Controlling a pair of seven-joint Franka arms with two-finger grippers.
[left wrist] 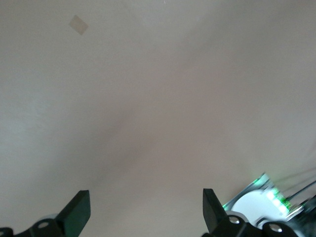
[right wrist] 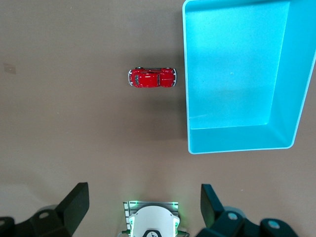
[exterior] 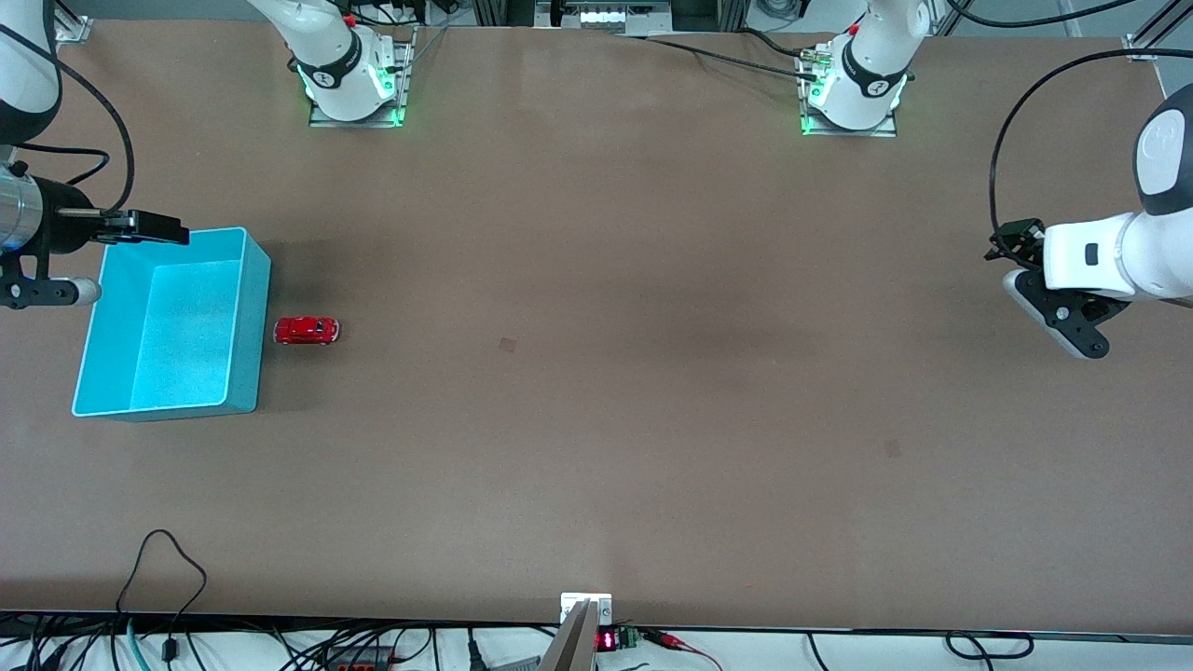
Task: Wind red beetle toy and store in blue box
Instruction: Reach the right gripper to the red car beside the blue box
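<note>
Front view: we saw the red beetle toy (exterior: 307, 330) on the table (exterior: 596, 373), just beside the blue box (exterior: 250, 317), at the right arm's end. The right gripper (exterior: 149, 226) hung over the box's rim; the left gripper (exterior: 1011, 244) waited at the other end.

Left wrist view: we found the left gripper's fingers (left wrist: 76, 213) spread over bare table.

Right wrist view: we found the right gripper's fingers (right wrist: 75, 203) spread, the toy (right wrist: 152, 78) apart from the empty box (right wrist: 237, 146).

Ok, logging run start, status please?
Left pincer open, waiting over bare table at its own end. Right pincer open, above blue box. Red beetle toy beside box, untouched. Nothing in the way.
</note>
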